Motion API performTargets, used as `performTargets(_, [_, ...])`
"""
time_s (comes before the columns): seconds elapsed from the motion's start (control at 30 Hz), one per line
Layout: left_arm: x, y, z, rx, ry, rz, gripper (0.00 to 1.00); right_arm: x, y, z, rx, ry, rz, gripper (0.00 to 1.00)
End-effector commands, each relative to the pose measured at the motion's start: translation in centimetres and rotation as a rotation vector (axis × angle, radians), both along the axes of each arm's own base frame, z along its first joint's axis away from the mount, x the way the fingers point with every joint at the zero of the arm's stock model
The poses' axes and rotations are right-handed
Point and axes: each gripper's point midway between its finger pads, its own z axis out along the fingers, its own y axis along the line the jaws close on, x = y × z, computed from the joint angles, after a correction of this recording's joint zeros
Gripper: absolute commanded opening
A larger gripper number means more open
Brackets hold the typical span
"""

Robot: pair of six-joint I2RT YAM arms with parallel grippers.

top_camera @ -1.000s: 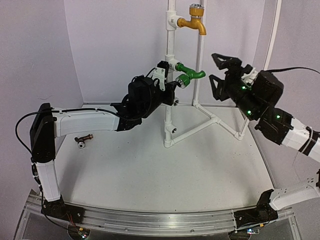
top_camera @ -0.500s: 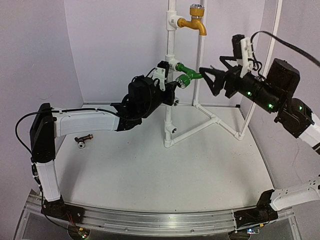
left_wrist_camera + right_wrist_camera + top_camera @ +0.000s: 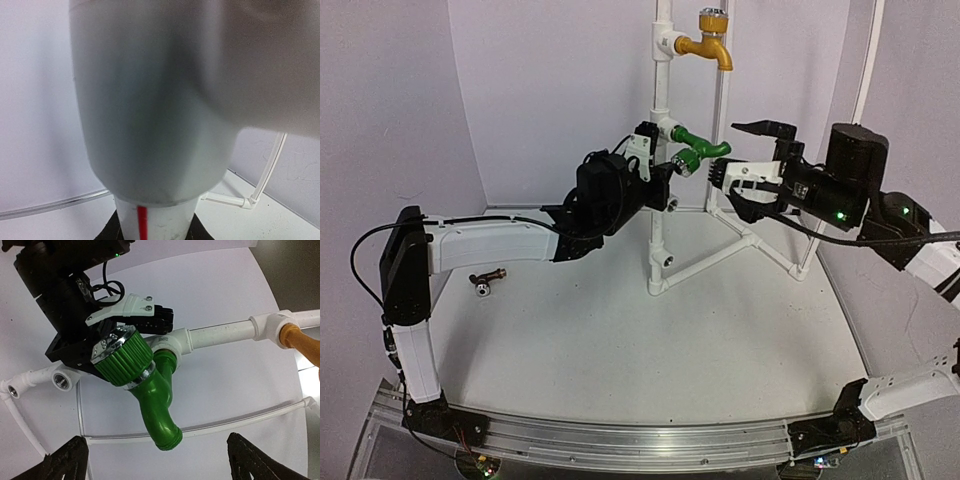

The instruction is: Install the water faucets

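Observation:
The green faucet (image 3: 698,146) sits in the middle socket of the white pipe stand (image 3: 659,230), its spout pointing right. My left gripper (image 3: 646,158) is shut on the stand's upright just below that socket. In the left wrist view the pipe (image 3: 150,125) fills the frame between the black fingers (image 3: 109,231). My right gripper (image 3: 741,156) is open, level with the spout tip and just right of it. In the right wrist view the faucet (image 3: 155,390) hangs just ahead of the open gripper (image 3: 162,462), untouched. The dark brown faucet (image 3: 487,279) lies on the table at the left.
The yellow-orange faucet (image 3: 711,46) is fitted at the top of the stand and shows at the right edge of the right wrist view (image 3: 300,342). The stand's slanted legs (image 3: 740,240) spread over the back of the table. Walls close in on both sides.
My right arm has swung left toward the stand and turned its wrist; its open jaws now face the green spout's tip. The left arm and both faucets have not moved.

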Motion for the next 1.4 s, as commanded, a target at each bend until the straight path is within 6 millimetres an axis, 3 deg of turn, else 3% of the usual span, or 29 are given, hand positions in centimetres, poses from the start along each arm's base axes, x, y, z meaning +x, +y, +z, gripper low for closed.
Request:
performTargets(0.0, [0.1, -1.0, -8.6, 0.206, 0.160, -0.025, 0.00, 1.5, 0.3, 2.0, -0.058, -0.124, -0.055, 0.95])
performTargets(0.17, [0.1, -0.9, -8.5, 0.205, 0.161, -0.025, 0.00, 3.2, 1.7, 2.4, -0.020, -0.174, -0.083, 0.89])
performTargets(0.3, [0.1, -0.8, -8.3, 0.205, 0.159, -0.021, 0.00, 3.7, 2.8, 2.4, 0.048, -0.166, -0.087, 0.79])
performTargets(0.5, [0.1, -0.8, -8.4, 0.203, 0.162, -0.024, 0.00, 3.7, 3.0, 2.9, 0.251, -0.049, -0.092, 0.47])
performTargets(0.6, [0.0, -0.9, -8.5, 0.205, 0.165, -0.026, 0.00, 2.5, 3.0, 3.4, 0.407, 0.057, -0.035, 0.36])
performTargets(0.73, [0.1, -1.0, -8.5, 0.201, 0.166, -0.028, 0.00, 1.6, 3.1, 3.8, 0.689, 0.277, 0.030, 0.13])
performTargets(0.87, [0.0, -1.1, -8.6, 0.198, 0.170, -0.034, 0.00, 1.3, 3.6, 4.3, 0.999, 0.522, 0.097, 0.11])
performTargets(1.07, [0.0, -1.0, -8.6, 0.193, 0.178, -0.034, 0.00, 1.3, 3.4, 6.1, 1.691, 1.128, 0.247, 0.02])
performTargets(1.23, [-0.1, -0.9, -8.6, 0.190, 0.182, -0.032, 0.00, -1.2, 3.8, 8.6, 1.935, 1.601, 0.520, 0.02])
performTargets(1.37, [-0.1, -0.8, -8.7, 0.189, 0.188, -0.027, 0.00, -2.7, 1.3, 9.9, 2.046, 1.667, 0.657, 0.30])
